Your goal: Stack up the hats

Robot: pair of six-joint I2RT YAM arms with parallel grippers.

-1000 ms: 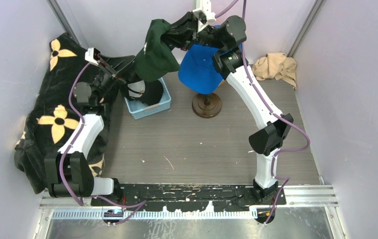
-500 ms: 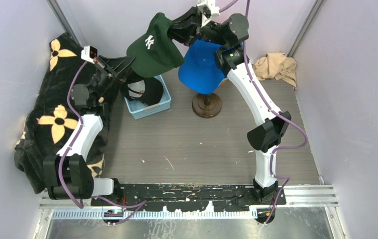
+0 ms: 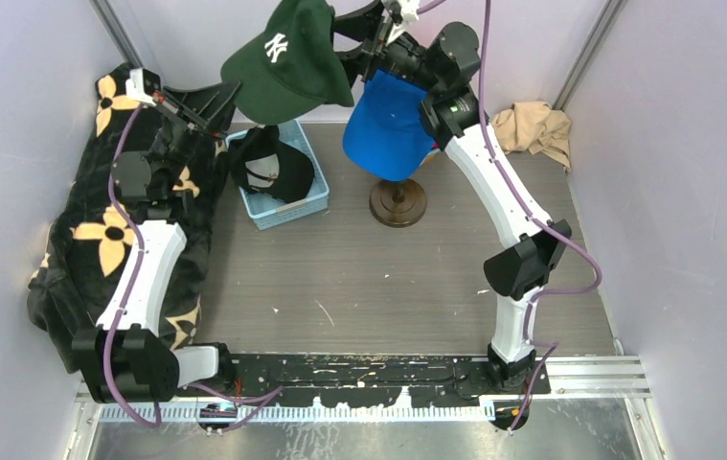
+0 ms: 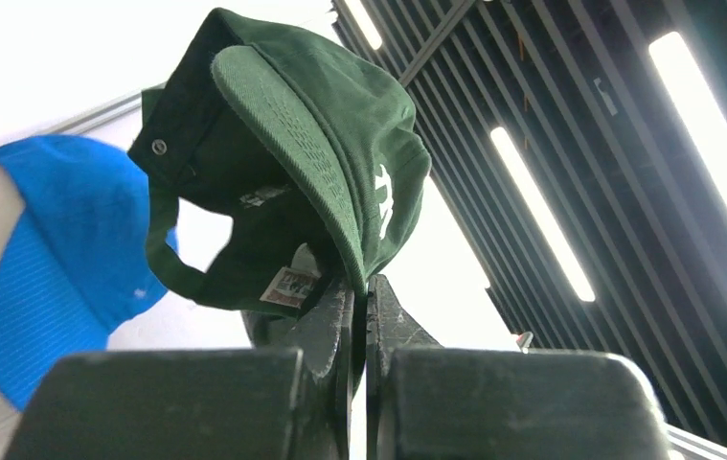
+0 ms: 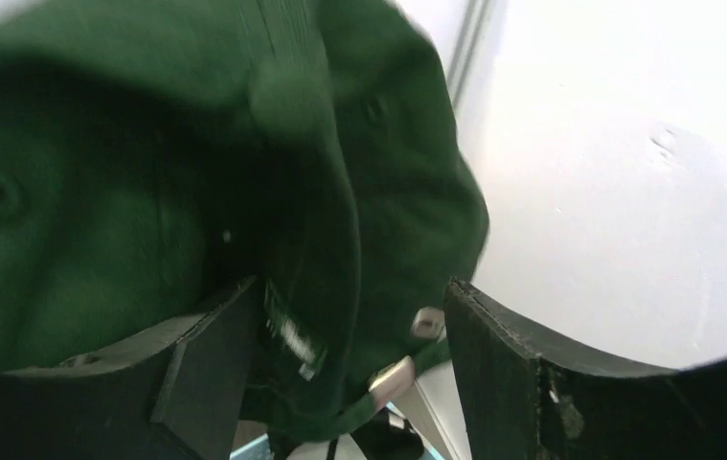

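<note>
One dark green cap, one blue cap and one black cap make three; one basket; one beige rag.

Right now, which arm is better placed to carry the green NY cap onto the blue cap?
Left. The left gripper is shut on the brim of the green NY cap, holding it raised beside the blue cap. The right gripper stands open, gripping nothing.
</note>
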